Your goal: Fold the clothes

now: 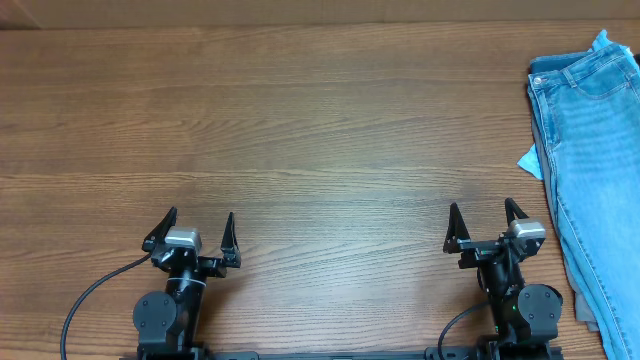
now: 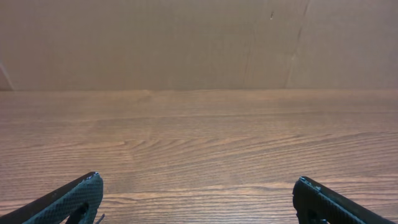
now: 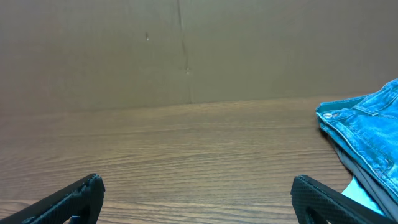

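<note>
Two arms are sitting at the near edge of the wooden table (image 1: pixel 320 120), and nothing is standing between either of them and the clothes.

Starting at the left, a black cable (image 1: pixel 85 300) is curling away behind and to the left of the left gripper (image 1: pixel 201 215). Its jaws are spreading as wide as they go and are gripping nothing. In the left wrist view its fingers (image 2: pixel 74 199) are framing only bare wood, and a plain brown wall (image 2: pixel 186 43) is rising ahead of them.

The right gripper (image 1: pixel 482 207) is likewise gaping fully, with nothing between its fingers (image 3: pixel 68 199).

The jeans (image 1: pixel 595 170) are lying just to the right of the right gripper and stretching well ahead of it, along the table's right edge, apart from its fingers. They are showing faded light-blue denim, with the waistband at the far end, a metal button (image 3: pixel 328 116) glinting at its corner, and the legs running back past the arm. A brighter blue scrap (image 1: pixel 530 160) is poking out from their left edge, and a grey garment (image 1: pixel 582 305) is peeking from beneath near the arm's base.
</note>
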